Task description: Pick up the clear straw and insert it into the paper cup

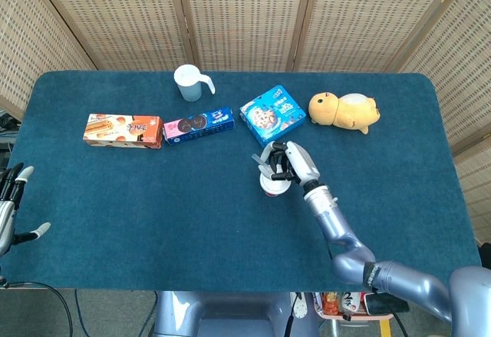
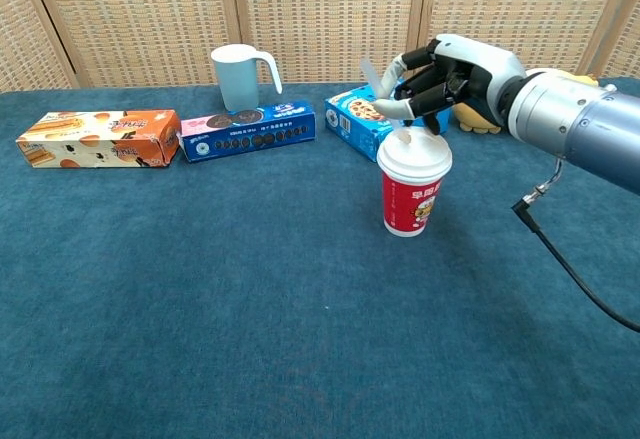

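Observation:
The red paper cup (image 2: 411, 187) with a white lid stands upright near the table's middle; in the head view the paper cup (image 1: 274, 186) is partly hidden under my right hand (image 1: 286, 164). My right hand (image 2: 445, 76) hovers just above the lid and pinches the clear straw (image 2: 378, 83), which leans up to the left with its lower end at the lid. How deep the straw sits in the lid cannot be made out. My left hand (image 1: 11, 208) rests open at the table's left edge, holding nothing.
Behind the cup lie a blue cookie box (image 2: 372, 114), a blue sandwich-cookie box (image 2: 248, 132) and an orange biscuit box (image 2: 97, 138). A pale blue mug (image 2: 238, 76) stands at the back. A yellow plush toy (image 1: 344, 111) lies back right. A black cable (image 2: 565, 259) hangs from my right arm.

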